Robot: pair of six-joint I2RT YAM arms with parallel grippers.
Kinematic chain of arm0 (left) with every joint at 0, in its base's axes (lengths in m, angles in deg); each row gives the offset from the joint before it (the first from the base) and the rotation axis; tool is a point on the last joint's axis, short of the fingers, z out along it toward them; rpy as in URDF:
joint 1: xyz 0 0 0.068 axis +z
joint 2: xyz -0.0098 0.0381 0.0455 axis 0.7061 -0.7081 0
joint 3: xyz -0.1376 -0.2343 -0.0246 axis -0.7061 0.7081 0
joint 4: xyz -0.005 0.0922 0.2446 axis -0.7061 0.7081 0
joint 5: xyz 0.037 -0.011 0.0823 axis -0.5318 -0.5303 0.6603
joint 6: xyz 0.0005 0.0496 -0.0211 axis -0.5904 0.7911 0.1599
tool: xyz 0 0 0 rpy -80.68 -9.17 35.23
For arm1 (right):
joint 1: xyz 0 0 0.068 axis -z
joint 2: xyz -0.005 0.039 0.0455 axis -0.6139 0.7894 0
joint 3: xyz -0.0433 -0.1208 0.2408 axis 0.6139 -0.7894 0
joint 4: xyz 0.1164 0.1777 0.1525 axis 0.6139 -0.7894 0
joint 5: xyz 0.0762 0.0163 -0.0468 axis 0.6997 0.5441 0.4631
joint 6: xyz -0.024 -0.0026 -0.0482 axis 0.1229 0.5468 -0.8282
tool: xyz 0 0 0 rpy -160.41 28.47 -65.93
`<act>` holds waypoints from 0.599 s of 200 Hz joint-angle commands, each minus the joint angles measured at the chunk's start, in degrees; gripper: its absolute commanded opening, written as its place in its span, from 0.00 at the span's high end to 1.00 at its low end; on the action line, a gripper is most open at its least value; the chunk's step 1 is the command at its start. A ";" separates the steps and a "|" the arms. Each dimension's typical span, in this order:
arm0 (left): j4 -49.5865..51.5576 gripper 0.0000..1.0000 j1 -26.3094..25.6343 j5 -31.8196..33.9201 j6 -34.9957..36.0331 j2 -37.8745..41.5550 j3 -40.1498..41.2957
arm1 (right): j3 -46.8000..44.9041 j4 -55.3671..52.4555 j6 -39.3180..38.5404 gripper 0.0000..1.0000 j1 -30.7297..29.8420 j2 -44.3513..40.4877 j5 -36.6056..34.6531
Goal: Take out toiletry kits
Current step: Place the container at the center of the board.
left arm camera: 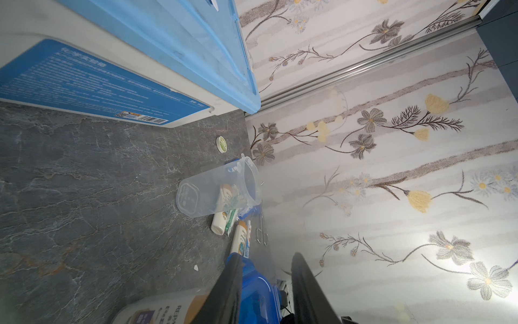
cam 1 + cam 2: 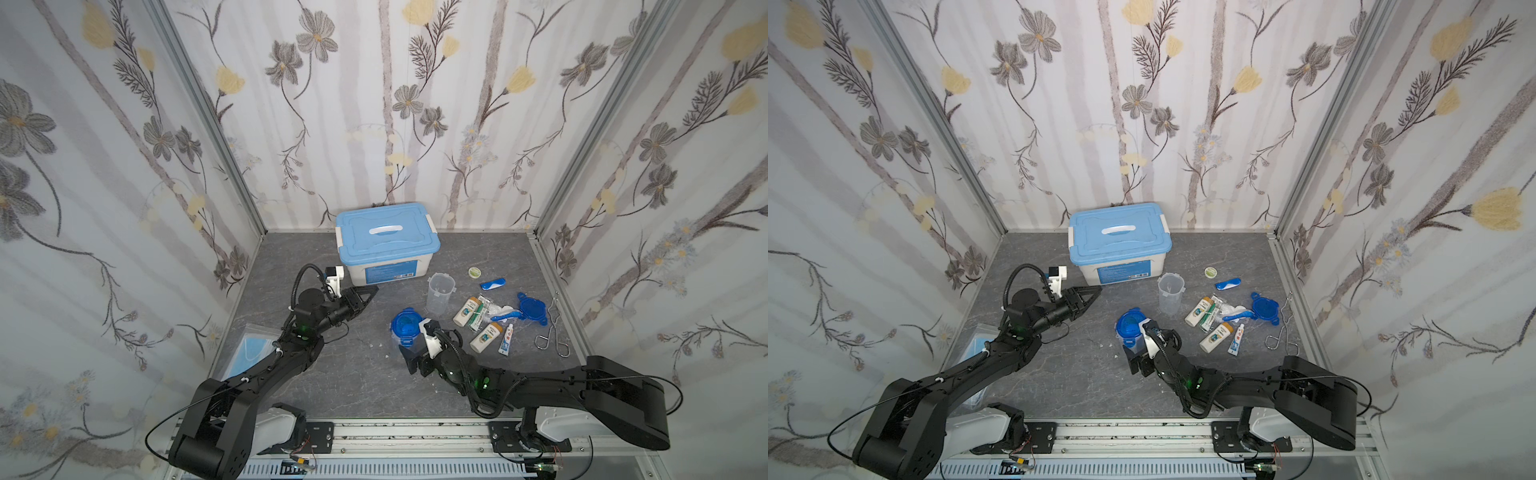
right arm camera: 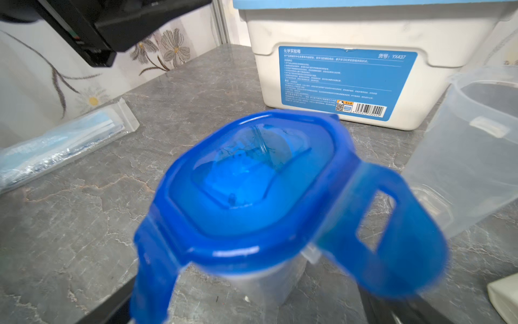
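Lidded cup (image 2: 404, 328) stands upright mid-counter (image 2: 332, 374), near the open cup (image 2: 439, 296) and the loose bottles (image 2: 465, 311). My right pincer (image 2: 410, 355) is spread wide, right at it. In the wrist view the cup body sits between the jaws, apparently not squeezed yet. I reckon it's light, thin, slick plastic that flexes, so grip the wall under the lid (image 3: 252, 179), gently. Left pincer (image 2: 370, 292), narrow and empty, hovers by the box (image 2: 386, 241).

Open cup (image 2: 440, 297) right-front of box (image 2: 386, 245); lidded cup (image 2: 404, 326) left of bottles (image 2: 467, 311); mask bag (image 2: 249, 349) far left.
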 commanded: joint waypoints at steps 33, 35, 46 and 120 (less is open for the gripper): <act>14.66 0.62 -3.92 3.73 13.17 4.49 -2.96 | -1.55 -8.40 7.38 0.00 2.02 -16.55 12.48; 14.74 0.62 -4.05 3.88 13.25 4.62 -2.95 | -1.58 -8.65 7.58 0.00 1.95 -16.84 13.10; 14.81 0.61 -4.41 4.22 13.51 4.83 -2.53 | -1.49 -10.77 9.45 0.00 2.08 -17.59 14.14; 18.11 0.58 -9.95 8.11 18.62 3.82 -1.80 | -5.12 -4.41 33.32 0.07 28.11 -25.35 39.91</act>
